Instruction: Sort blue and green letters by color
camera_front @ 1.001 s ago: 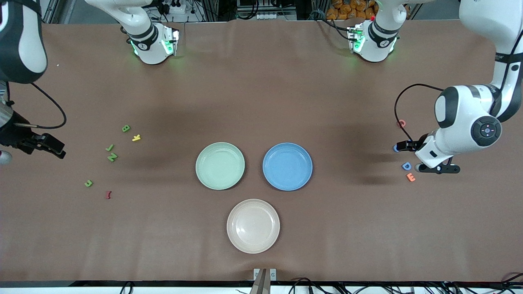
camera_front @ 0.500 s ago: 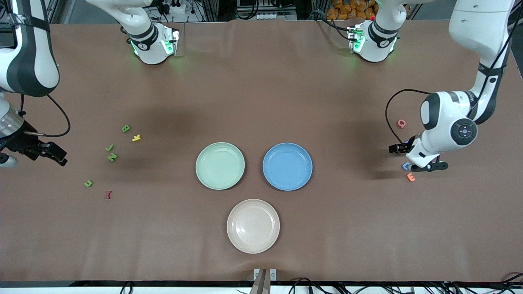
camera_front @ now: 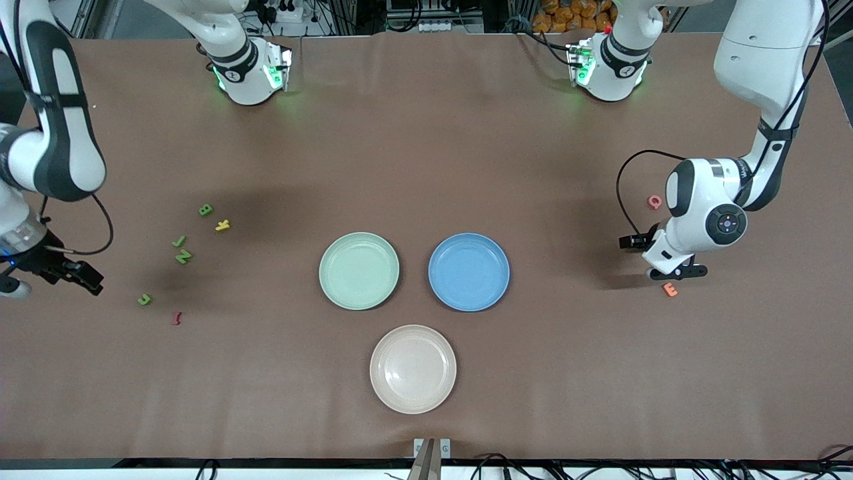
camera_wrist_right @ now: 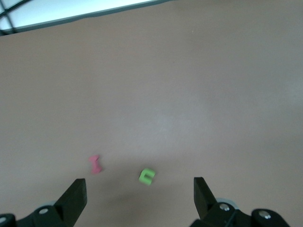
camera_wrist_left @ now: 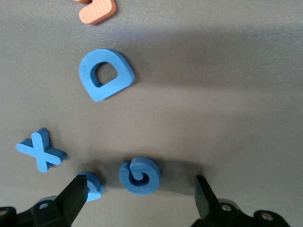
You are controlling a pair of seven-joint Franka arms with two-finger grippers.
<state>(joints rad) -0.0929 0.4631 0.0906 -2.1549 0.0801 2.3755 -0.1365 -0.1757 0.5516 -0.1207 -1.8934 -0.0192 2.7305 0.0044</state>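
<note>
Four blue letters lie under my left gripper (camera_wrist_left: 139, 201): the G (camera_wrist_left: 139, 175) between its open fingers, the P (camera_wrist_left: 93, 186) against one fingertip (camera_wrist_left: 75, 191), the X (camera_wrist_left: 41, 150) and the D (camera_wrist_left: 106, 74) beside them. In the front view my left gripper (camera_front: 658, 259) hides them. Green letters lie toward the right arm's end: B (camera_front: 205, 210), an L-like one (camera_front: 178, 241), N (camera_front: 183, 256) and a J-like one (camera_front: 144, 299). My right gripper (camera_front: 72, 273) is open beside them, and its wrist view shows the J-like letter (camera_wrist_right: 147, 176) ahead of the gripper (camera_wrist_right: 137, 201).
A green plate (camera_front: 359, 271) and a blue plate (camera_front: 469, 271) sit mid-table, with a beige plate (camera_front: 413, 369) nearer the camera. A pink letter (camera_front: 655, 201) and an orange E (camera_front: 670, 289) flank my left hand. A yellow letter (camera_front: 222, 225) and a dark red one (camera_front: 176, 318) lie among the greens.
My left hand has moved toward the plates and now covers the blue D. My right hand has shifted nearer the front camera, beside the J-like green letter.
</note>
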